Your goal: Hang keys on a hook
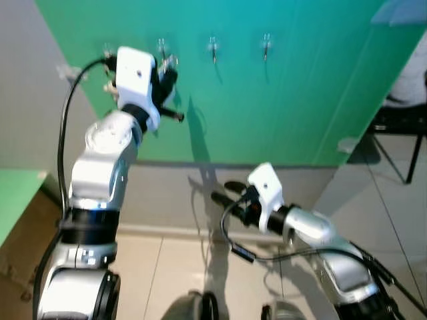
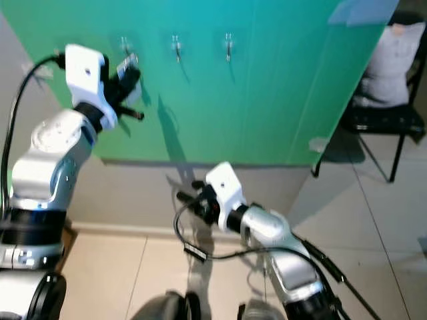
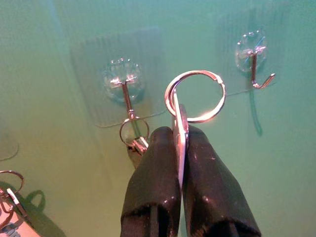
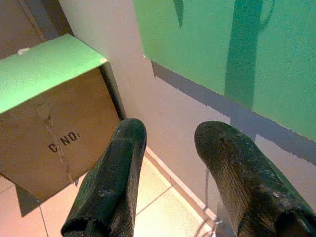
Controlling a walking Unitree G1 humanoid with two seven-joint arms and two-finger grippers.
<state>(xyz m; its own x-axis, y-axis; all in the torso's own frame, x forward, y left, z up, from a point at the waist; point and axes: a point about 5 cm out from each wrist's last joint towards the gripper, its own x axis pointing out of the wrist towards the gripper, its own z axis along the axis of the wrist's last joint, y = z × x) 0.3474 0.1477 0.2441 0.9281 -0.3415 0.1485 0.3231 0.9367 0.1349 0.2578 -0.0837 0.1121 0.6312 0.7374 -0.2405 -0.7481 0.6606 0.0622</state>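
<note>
Silver key ring point(image 3: 196, 95) pinched in left gripper point(image 3: 180, 148) beside clear hook point(image 3: 126, 85); right gripper point(image 4: 170, 140) spread.

A lived-in home corner: a green panel point(image 1: 280, 100) with stick-on metal hooks point(image 1: 213, 50) leans on a plain wall above a tiled floor point(image 2: 393, 220), beside a black chair point(image 2: 383, 120) bearing a pillow point(image 2: 390, 63) and a cardboard box point(image 4: 54, 133).

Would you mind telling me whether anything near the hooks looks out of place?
Nothing looks damaged or askew. The left gripper holds a key ring up near the green board, between a hook already carrying keys and a bare hook. The right gripper is open, low.
</note>
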